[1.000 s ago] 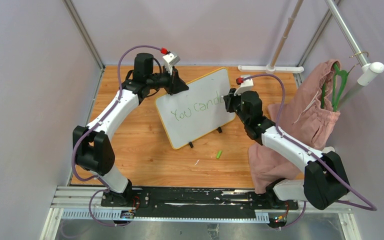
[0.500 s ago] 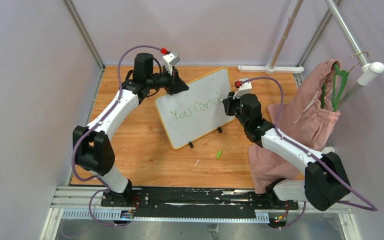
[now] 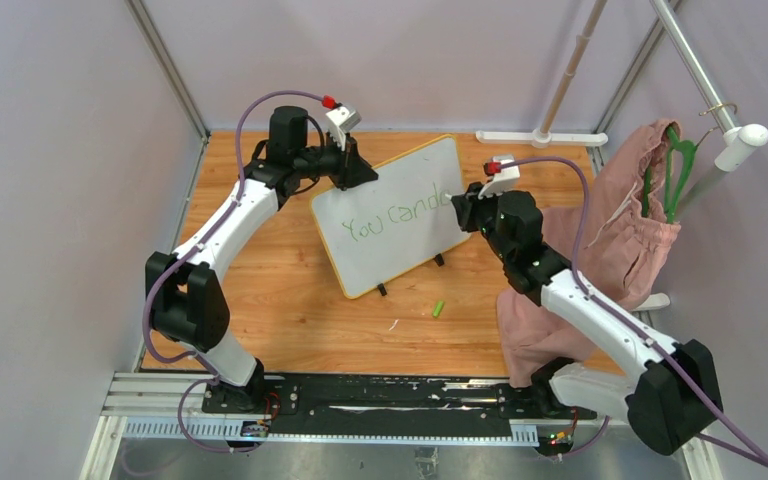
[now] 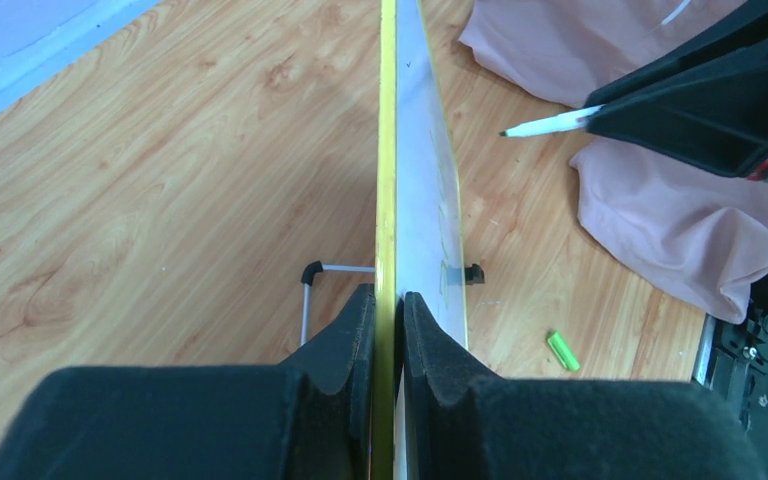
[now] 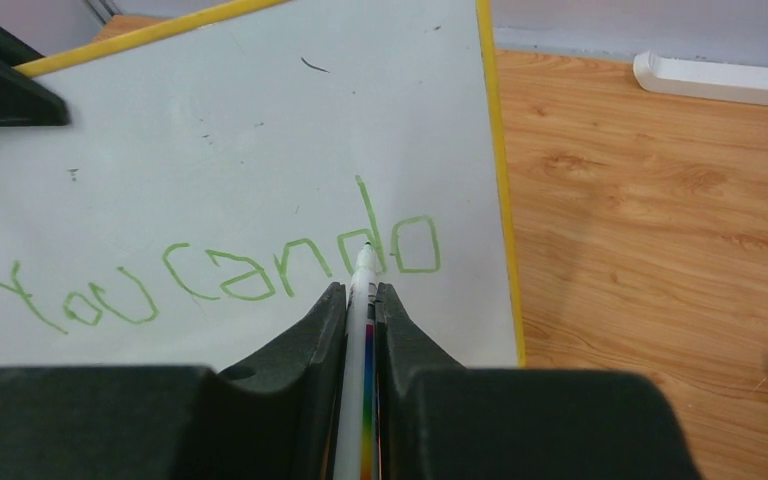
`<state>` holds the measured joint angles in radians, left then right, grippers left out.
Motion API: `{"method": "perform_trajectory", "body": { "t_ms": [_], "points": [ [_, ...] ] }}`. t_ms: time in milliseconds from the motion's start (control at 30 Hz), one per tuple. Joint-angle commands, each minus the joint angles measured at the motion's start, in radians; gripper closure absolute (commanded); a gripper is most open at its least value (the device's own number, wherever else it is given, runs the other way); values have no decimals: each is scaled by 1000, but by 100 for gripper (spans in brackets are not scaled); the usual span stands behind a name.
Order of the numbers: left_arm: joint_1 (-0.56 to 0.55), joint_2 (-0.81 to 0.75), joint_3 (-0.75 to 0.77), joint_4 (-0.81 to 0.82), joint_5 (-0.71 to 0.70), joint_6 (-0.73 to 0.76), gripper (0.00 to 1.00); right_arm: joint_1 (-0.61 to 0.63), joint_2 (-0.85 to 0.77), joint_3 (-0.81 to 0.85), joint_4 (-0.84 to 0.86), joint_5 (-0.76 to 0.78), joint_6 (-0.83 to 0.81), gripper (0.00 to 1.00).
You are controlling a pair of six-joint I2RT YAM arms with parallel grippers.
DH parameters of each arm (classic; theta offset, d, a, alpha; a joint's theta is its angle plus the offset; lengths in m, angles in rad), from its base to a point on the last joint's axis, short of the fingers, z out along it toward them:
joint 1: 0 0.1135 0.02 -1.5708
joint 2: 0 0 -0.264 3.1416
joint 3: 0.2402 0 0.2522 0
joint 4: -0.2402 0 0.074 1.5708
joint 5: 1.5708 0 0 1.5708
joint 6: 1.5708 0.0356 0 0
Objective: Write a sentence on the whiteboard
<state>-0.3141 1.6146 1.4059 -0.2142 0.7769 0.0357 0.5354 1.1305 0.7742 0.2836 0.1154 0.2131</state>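
Observation:
The whiteboard (image 3: 400, 255) stands tilted on its black feet mid-table, its yellow rim (image 4: 388, 150) edge-on in the left wrist view. Green lettering (image 5: 210, 275) reads "You can do" in one line. My left gripper (image 3: 358, 172) is shut on the board's upper left edge, one pad (image 4: 355, 320) on each face. My right gripper (image 5: 361, 290) is shut on a white marker (image 5: 360, 330) with a rainbow stripe. The marker tip (image 4: 505, 132) hangs a short way off the board's face, by the "do".
A green marker cap (image 3: 438, 309) lies on the wood in front of the board. Pink cloth (image 3: 600, 250) hangs from a green hanger (image 3: 675, 165) on the rack at right and drapes beside my right arm. A white stand base (image 3: 540, 137) sits at the back.
My right arm has drawn back to the right, away from the board, uncovering the final "o". The left arm and the board have not moved.

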Motion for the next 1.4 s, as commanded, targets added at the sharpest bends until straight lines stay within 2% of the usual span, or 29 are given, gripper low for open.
{"method": "perform_trajectory", "body": {
  "t_ms": [0,200,300,633,1033,1367],
  "points": [
    [-25,2,-24,-75,-47,73,90,18,-79,7,-44,-57,-14,100],
    [-25,10,-24,-78,-86,81,79,40,-144,-51,-28,-224,-15,100],
    [-25,11,-24,-75,-106,81,73,85,-157,-91,-2,-238,-33,100],
    [-25,16,-28,-71,-162,74,62,134,-147,-128,35,-259,-15,100],
    [-23,-36,-99,19,-196,59,53,208,-99,-128,68,-249,-48,100],
    [2,-67,-170,119,-182,23,50,317,16,-122,101,-245,-120,100]
  ]
}}
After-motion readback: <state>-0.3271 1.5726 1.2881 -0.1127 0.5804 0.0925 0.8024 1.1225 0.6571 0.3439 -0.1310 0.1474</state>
